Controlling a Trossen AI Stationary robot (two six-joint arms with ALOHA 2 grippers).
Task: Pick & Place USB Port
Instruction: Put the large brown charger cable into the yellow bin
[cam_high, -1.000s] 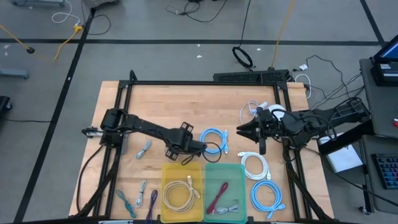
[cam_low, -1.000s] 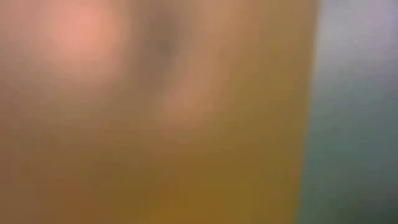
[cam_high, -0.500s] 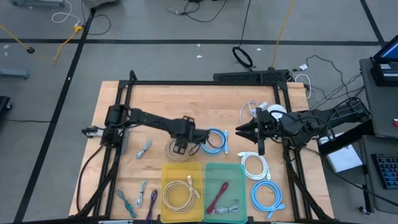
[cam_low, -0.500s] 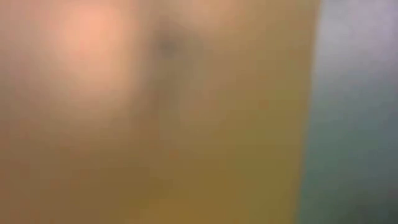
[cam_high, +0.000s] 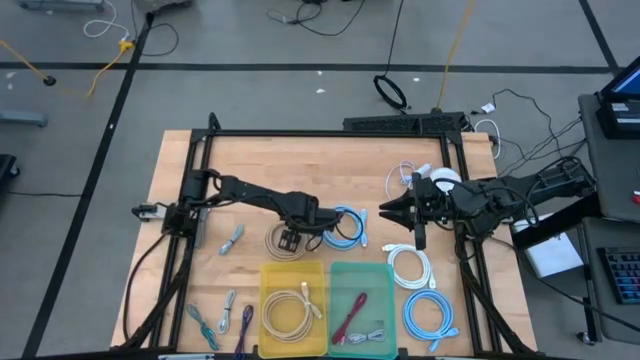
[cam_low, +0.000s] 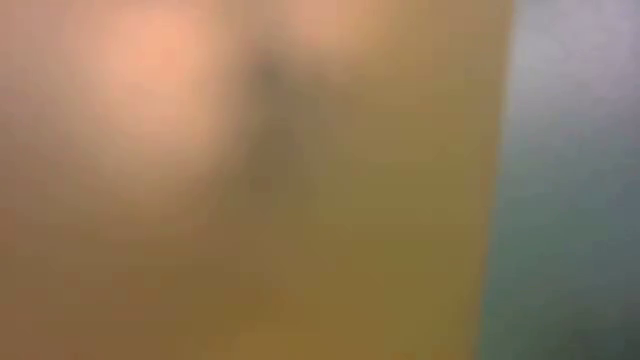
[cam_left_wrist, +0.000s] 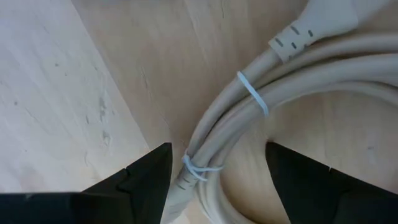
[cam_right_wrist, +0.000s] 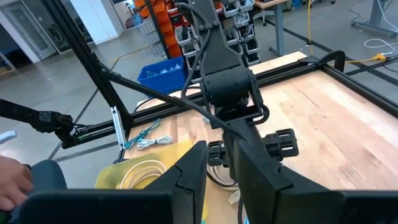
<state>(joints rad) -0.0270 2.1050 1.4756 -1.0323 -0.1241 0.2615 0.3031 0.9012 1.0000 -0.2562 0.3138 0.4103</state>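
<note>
left gripper (cam_high: 288, 240) sits in the centre of the high view, right over a beige cable (cam_high: 279, 242) coiled on the table (cam_high: 300, 165), just above the yellow bin (cam_high: 293, 312). from the left wrist view its fingers (cam_left_wrist: 144, 180) are spread wide, one on each side of the cable's (cam_left_wrist: 249, 118) tied bundle, not clamped on it; the white tie (cam_left_wrist: 252, 93) and moulded plug (cam_left_wrist: 314, 25) show clearly.

right gripper (cam_high: 385, 213) hangs centre-right in the high view, pointing toward the left arm, fingers (cam_right_wrist: 186, 171) nearly together with only a narrow gap and nothing held between them.

between the two grippers lies a light blue cable (cam_high: 345, 226), just beside the left gripper. a white cable (cam_high: 410, 267) lies below the right gripper, another blue one (cam_high: 430, 317) at lower right. the teal bin (cam_high: 361, 312) next to the yellow bin holds a red cable (cam_high: 350, 315) and a grey one (cam_high: 371, 336); the yellow bin holds a second beige coil (cam_high: 290, 308). small cables lie at lower left.

low view is all blur, nothing to read. a person's hand (cam_right_wrist: 12, 177) shows at the lower left of the right wrist view.
</note>
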